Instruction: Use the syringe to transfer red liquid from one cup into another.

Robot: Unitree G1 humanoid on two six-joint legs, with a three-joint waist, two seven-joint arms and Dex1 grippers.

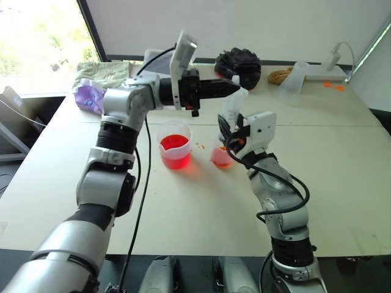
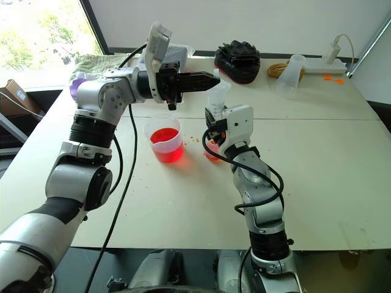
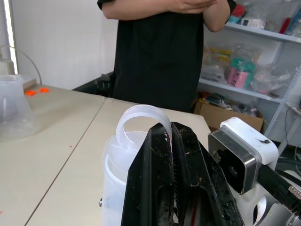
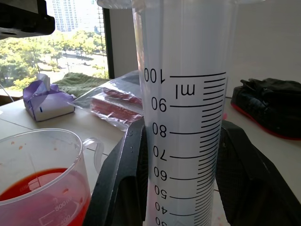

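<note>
The syringe (image 1: 232, 107) stands upright over the smaller clear cup (image 1: 221, 157), which holds pale orange-pink liquid. I cannot tell whether its orange tip dips in. My right gripper (image 1: 230, 132) is shut on the barrel (image 4: 188, 117); the ml scale in the right wrist view shows no red. My left gripper (image 1: 234, 87) reaches across level from the left and is shut on the clear loop of the plunger (image 3: 141, 120) at the top. The larger spouted cup (image 1: 175, 144) with red liquid (image 1: 174, 144) stands just to the left of the syringe.
At the table's far side are a frosted cup (image 1: 293, 80), a black bundle (image 1: 239, 63), a coiled cord (image 1: 280, 76), a white power strip (image 1: 324, 76), a purple tissue pack (image 1: 88, 97) and a green cloth (image 1: 101, 73). A person (image 3: 160, 52) stands beyond the table.
</note>
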